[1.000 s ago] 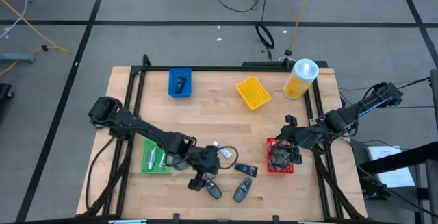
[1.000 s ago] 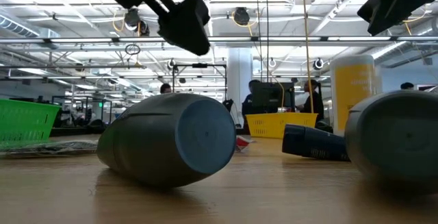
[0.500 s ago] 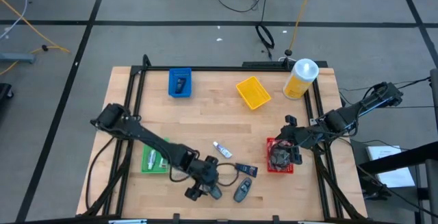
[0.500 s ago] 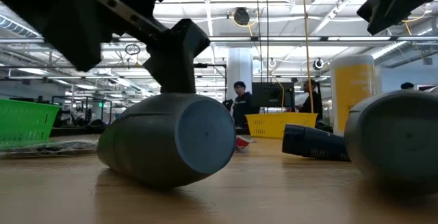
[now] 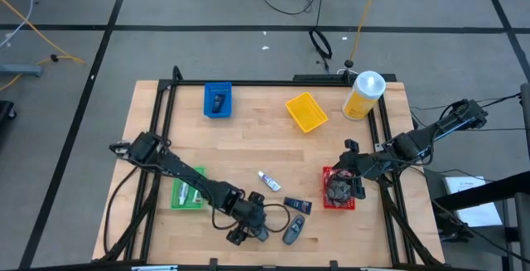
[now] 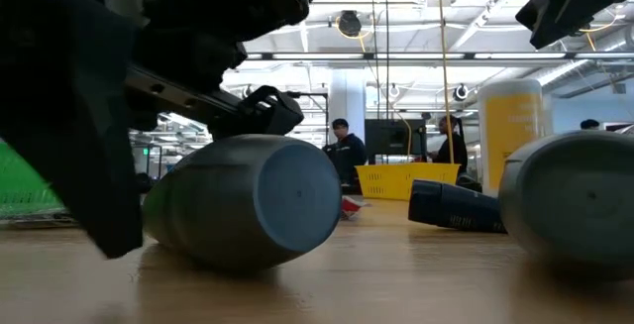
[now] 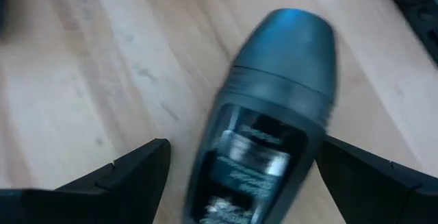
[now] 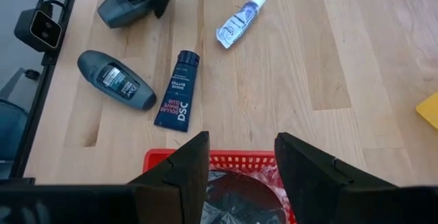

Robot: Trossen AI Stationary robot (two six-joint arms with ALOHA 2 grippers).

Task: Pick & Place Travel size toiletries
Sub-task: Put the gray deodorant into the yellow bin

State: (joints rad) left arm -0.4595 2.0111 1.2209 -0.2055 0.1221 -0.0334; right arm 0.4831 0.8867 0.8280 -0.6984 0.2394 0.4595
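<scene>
Green tray (image 5: 184, 190) at table's left, white tube inside. Left gripper (image 5: 246, 229) low at front centre, fingers (image 7: 123, 176) spread wide, straddling dark-grey roll-on (image 7: 270, 138) lying on wood; nothing clamped. 2nd dark-grey roll-on (image 5: 291, 231) just right of it. White mini tube (image 5: 268, 180) and dark-blue tube (image 5: 297, 204) lie between, nearer table middle. Blue tray (image 5: 218, 99) and yellow tray (image 5: 306, 111) at far side. Right gripper (image 5: 356, 181) hovers over red basket (image 5: 338, 190), fingers (image 8: 179, 176) parted, empty. Yellow bottle (image 5: 364, 94) at far right corner.
</scene>
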